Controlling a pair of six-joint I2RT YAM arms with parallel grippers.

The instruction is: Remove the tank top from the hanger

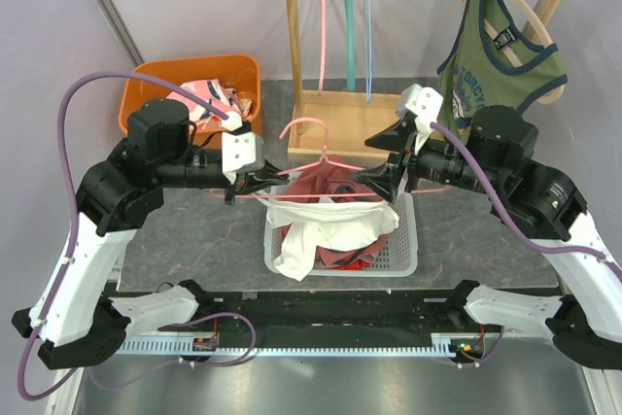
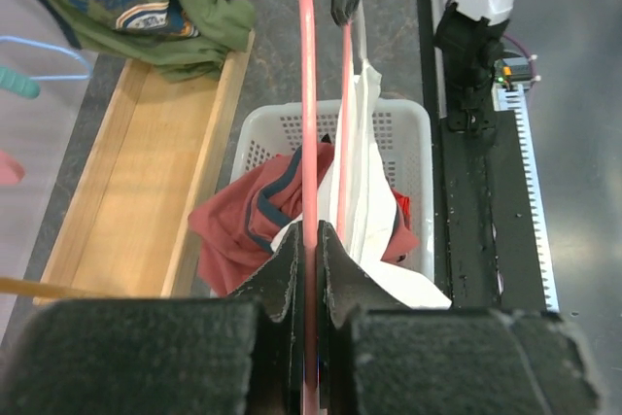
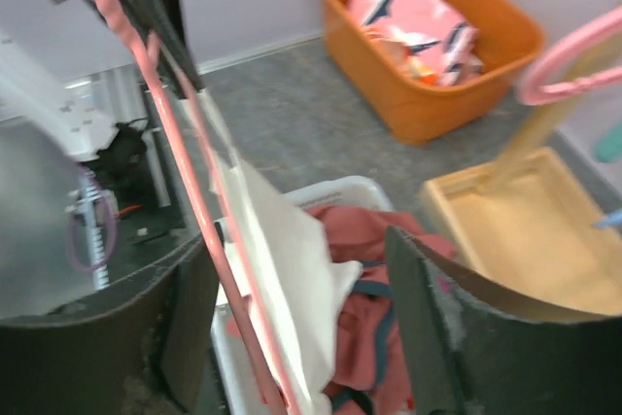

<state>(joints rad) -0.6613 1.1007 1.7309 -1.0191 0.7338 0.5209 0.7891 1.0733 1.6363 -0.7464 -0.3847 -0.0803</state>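
Note:
A pink hanger (image 1: 323, 155) is held level above the white basket (image 1: 406, 258). A white tank top (image 1: 321, 225) drapes from its lower bar down into the basket. My left gripper (image 1: 275, 180) is shut on the hanger's left end; in the left wrist view the pink rod (image 2: 307, 94) runs straight between the closed jaws of that gripper (image 2: 309, 240). My right gripper (image 1: 374, 182) is at the hanger's right end with its jaws open. In the right wrist view the hanger (image 3: 185, 172) and the white cloth (image 3: 282, 259) lie between the spread jaws of the right gripper (image 3: 301, 245), close to the left finger.
A red garment (image 1: 340, 187) with dark trim fills the basket. An orange bin (image 1: 194, 85) of clothes stands back left. A wooden rack (image 1: 340, 114) behind carries several bare hangers and a green tank top (image 1: 496, 55) on its own hanger.

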